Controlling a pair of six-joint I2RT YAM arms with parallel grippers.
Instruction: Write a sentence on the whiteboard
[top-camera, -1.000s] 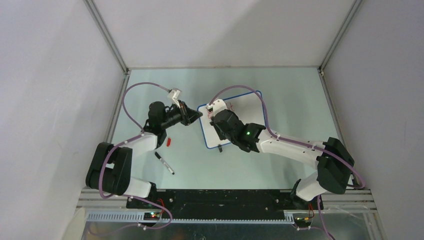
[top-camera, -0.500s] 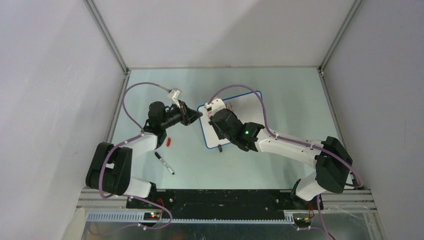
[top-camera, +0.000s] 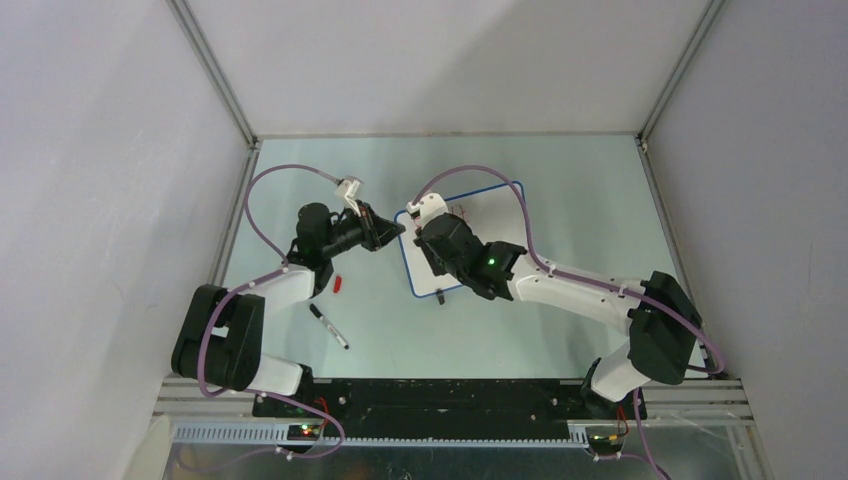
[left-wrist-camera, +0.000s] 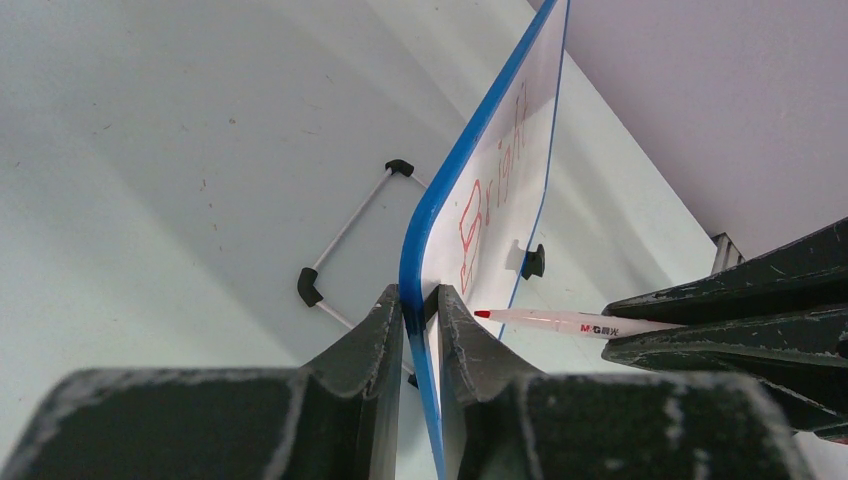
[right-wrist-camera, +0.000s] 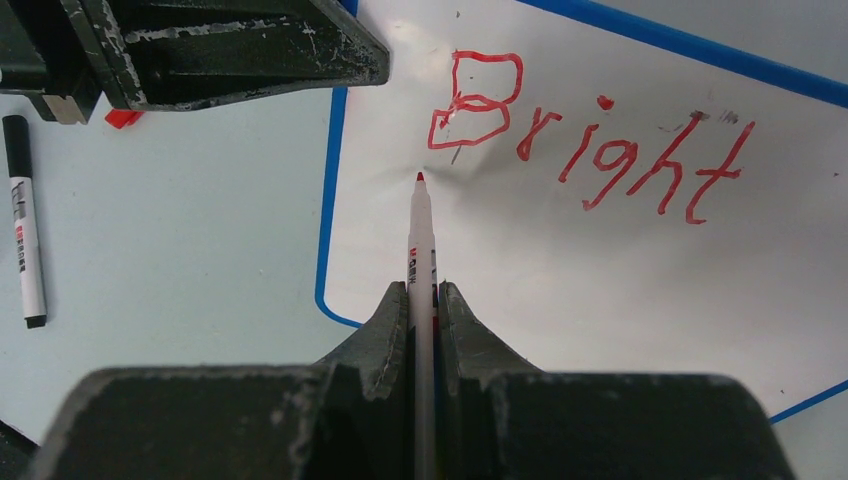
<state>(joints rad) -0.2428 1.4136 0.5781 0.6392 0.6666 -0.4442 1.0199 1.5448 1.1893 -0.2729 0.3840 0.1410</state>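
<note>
Sitting mid-frame in the top view, the whiteboard (top-camera: 500, 212) has the left gripper (top-camera: 393, 230) at its left edge; the right gripper (top-camera: 424, 222) seems to hover over it. Left wrist: jaws pinch the blue rim. Right wrist: jaws clamp a red marker (right-wrist-camera: 421, 235), tip just below the sentence (right-wrist-camera: 590, 140), which reads "Bright".

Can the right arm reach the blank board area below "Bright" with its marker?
Probably yes: the marker in the right end effector has its tip just below the B, and the whiteboard there is bare, unobstructed.
</note>
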